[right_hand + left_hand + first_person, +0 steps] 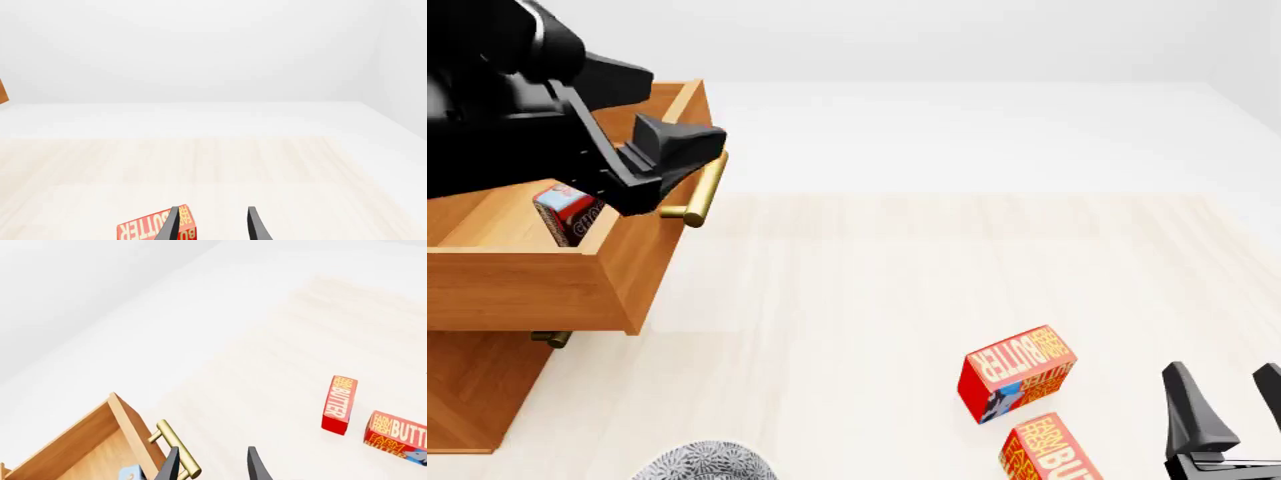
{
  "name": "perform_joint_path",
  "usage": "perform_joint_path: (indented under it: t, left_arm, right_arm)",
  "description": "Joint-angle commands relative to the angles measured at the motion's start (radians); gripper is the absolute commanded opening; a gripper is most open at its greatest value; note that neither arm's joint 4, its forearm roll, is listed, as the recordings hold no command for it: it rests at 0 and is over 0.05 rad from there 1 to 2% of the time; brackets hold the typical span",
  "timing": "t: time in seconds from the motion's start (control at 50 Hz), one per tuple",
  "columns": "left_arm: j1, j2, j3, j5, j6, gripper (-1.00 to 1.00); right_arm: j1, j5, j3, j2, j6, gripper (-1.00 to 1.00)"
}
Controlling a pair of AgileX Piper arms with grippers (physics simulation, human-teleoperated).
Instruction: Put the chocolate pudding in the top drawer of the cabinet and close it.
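Now, choc pudding (565,211) in open top drawer (527,285), left hand (681,150) above

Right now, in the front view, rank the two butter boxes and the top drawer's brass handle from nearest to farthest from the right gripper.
From the right gripper:
1. Lower butter box, at the bottom edge, just to its left.
2. Upper butter box, a little farther left and up.
3. Brass handle on the open top drawer, far across at upper left, by the left gripper.
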Motion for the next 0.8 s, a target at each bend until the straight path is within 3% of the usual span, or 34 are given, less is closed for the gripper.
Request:
perform_joint_path:
  t: [0.02, 0.8]
  left_arm:
    - [-0.048, 0.03, 0.038, -0.036, -0.004, 1.0]
    - [-0.128, 0.145, 0.227, -0.194, -0.072, 1.0]
  right_arm:
    - [0.0, 0.0, 0.0, 0.0, 0.0, 1.0]
    - [0.0, 0.0, 0.0, 0.0, 0.0, 1.0]
